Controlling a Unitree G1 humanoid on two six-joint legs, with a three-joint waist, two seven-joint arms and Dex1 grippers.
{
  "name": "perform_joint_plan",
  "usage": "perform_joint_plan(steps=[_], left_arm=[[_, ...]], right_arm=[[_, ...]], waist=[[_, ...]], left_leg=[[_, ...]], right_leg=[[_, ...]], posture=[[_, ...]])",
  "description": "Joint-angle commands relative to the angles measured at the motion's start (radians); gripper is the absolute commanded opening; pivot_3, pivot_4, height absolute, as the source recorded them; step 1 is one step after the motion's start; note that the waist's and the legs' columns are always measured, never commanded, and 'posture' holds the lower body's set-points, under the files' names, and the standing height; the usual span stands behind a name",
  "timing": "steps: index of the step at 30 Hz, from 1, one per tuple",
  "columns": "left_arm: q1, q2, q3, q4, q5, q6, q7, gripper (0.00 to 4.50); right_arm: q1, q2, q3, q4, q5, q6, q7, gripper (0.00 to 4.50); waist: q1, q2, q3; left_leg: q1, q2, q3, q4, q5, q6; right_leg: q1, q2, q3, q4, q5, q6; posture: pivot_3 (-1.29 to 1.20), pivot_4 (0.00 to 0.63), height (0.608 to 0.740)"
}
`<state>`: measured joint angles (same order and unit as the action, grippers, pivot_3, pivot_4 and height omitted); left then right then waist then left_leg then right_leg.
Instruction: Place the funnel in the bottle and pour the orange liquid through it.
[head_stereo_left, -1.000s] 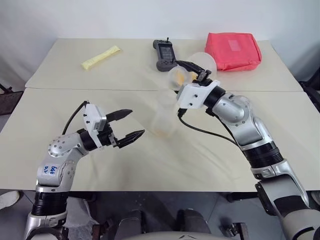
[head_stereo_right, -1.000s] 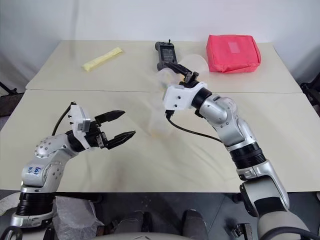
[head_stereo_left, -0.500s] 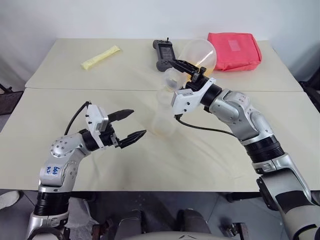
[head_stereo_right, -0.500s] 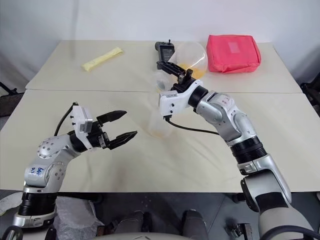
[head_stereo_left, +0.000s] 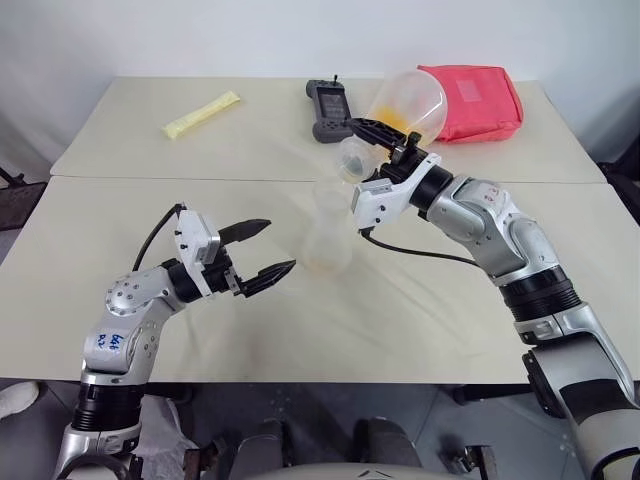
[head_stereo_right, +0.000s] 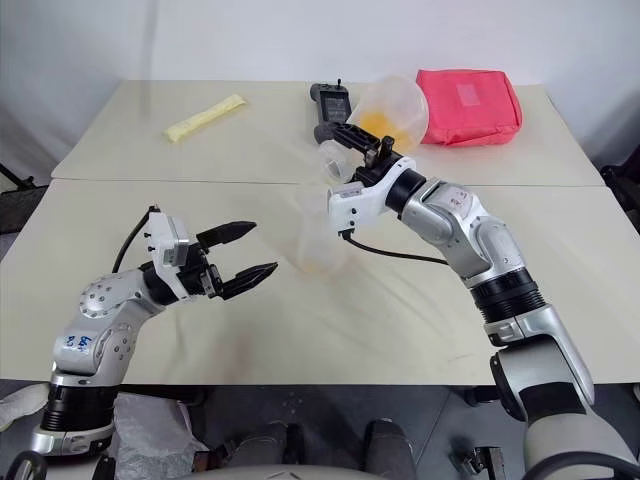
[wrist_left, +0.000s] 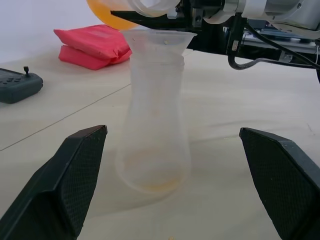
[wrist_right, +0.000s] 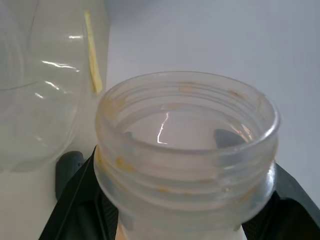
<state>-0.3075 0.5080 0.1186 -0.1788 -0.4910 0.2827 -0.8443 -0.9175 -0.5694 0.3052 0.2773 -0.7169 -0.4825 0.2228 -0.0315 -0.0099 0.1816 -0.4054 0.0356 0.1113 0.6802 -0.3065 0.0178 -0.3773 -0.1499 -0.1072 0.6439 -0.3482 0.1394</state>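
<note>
Clear bottle (head_stereo_left: 327, 232) faint, funnel (wrist_left: 159, 40) barely visible

Silver jointed arms with black bands, white wrist housings, black cables, blue scrawl on the left arm (head_stereo_left: 110, 342).

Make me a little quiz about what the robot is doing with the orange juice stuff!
1. True or false: the funnel sits in the neck of the bottle.
2. Which gripper is shut on the tilted flask of orange liquid? A: left. B: right.
3. What red thing lies at the back, beyond the flask?

Key:
1. True.
2. B, the right gripper.
3. A red pouch.
</note>
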Motion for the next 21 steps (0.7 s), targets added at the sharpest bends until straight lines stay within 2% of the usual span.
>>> perform_joint_plan(steps=[1,21], left_arm=[[-0.011,-0.008,0.004,-0.006,0.003,-0.030,0.006,4.50],[-0.016,-0.047,-0.001,0.007,0.012,-0.073,0.038,4.50]], right_arm=[[-0.035,-0.018,-0.017,-0.023,-0.013,-0.017,-0.037,2.51],[-0.040,-0.023,-0.003,-0.007,-0.092,-0.064,-0.089,2.51]], waist=[[0.000,0.000,0.000],[0.000,0.000,0.000]], left_leg=[[0.000,0.000,0.000,0.000,0.000,0.000],[0.000,0.000,0.000,0.000,0.000,0.000]], right_leg=[[0.000,0.000,0.000,0.000,0.000,0.000],[0.000,0.000,0.000,0.000,0.000,0.000]], posture=[[0.00,0.150,0.740],[0.00,0.150,0.740]])
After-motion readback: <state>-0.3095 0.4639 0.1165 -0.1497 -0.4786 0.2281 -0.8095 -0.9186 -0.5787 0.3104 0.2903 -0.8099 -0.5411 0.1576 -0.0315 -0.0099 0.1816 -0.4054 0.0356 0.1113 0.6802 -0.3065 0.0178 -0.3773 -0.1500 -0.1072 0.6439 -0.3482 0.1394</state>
